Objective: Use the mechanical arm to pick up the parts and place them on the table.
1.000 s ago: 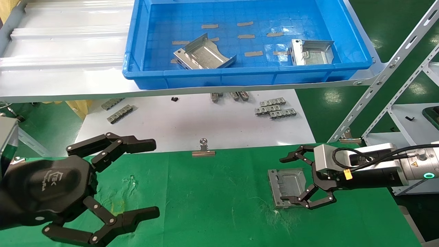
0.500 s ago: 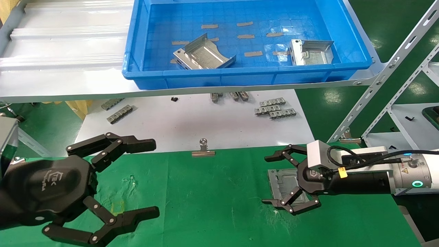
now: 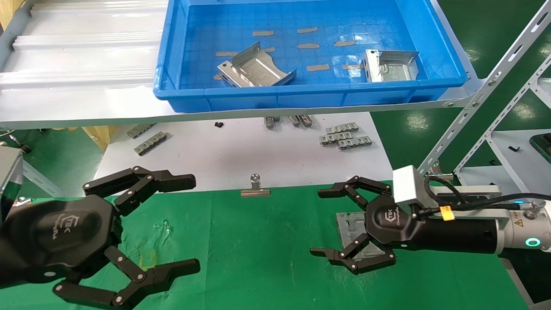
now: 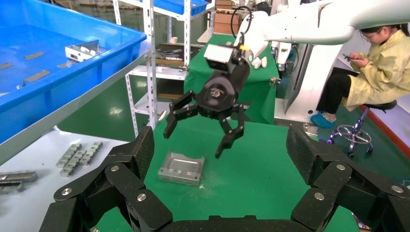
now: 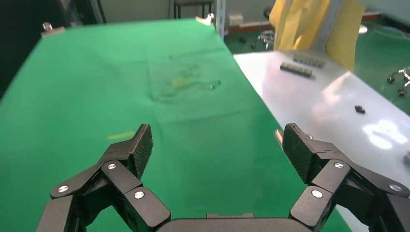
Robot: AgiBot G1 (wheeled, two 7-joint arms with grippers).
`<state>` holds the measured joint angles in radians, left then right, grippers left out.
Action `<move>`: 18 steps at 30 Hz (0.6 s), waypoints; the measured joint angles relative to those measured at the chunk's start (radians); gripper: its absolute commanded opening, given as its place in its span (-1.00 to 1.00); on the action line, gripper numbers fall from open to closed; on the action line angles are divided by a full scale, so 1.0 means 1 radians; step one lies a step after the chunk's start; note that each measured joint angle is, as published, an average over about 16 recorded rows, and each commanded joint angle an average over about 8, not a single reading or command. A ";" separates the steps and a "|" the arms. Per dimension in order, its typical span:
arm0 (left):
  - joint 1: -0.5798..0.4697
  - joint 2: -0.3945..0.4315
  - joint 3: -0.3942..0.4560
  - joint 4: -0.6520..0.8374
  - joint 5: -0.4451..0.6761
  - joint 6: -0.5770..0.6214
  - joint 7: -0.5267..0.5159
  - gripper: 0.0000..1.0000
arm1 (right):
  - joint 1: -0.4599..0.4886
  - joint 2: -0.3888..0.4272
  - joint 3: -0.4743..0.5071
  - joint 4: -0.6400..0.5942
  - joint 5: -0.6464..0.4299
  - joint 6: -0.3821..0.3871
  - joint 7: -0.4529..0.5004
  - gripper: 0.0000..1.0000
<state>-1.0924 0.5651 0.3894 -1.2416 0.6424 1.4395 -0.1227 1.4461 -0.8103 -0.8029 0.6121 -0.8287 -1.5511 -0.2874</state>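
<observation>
In the head view, the right claw (image 3: 323, 221) sits at the lower right of the frame over the green counter (image 3: 267, 241), its fingers spread wide and holding nothing. One metal part (image 3: 351, 226) lies flat on the counter, partly hidden under the claw's palm. Two more parts rest in the blue bin (image 3: 310, 94) at the top of the frame: one (image 3: 256, 69) near the bin's middle, another (image 3: 389, 64) toward its right end. The left claw (image 3: 189, 226) fills the lower left corner, also spread and empty.

In the left wrist view, the left claw (image 4: 220, 152) spans the bottom edge with its fingers wide apart. The right claw (image 4: 203, 137) hangs at centre frame, fingers splayed above the part (image 4: 181, 168), which lies on the counter (image 4: 261, 179) clear of them.

In the right wrist view, the right claw (image 5: 220, 147) shows spread fingers along the bottom edge, with bare green counter (image 5: 125, 87) between them.
</observation>
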 measured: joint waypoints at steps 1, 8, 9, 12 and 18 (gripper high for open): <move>0.000 0.000 0.000 0.000 0.000 0.000 0.000 1.00 | -0.011 0.006 0.016 0.021 0.003 0.002 0.015 1.00; 0.000 0.000 0.000 0.000 0.000 0.000 0.000 1.00 | -0.091 0.049 0.128 0.164 0.024 0.014 0.116 1.00; 0.000 0.000 0.000 0.000 0.000 0.000 0.000 1.00 | -0.102 0.055 0.144 0.185 0.027 0.015 0.131 1.00; 0.000 0.000 0.000 0.000 0.000 0.000 0.000 1.00 | -0.136 0.073 0.192 0.246 0.036 0.020 0.174 1.00; 0.000 0.000 0.000 0.000 0.000 0.000 0.000 1.00 | -0.204 0.109 0.288 0.369 0.054 0.030 0.261 1.00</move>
<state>-1.0925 0.5651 0.3895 -1.2416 0.6424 1.4395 -0.1226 1.2419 -0.7009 -0.5154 0.9814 -0.7748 -1.5206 -0.0264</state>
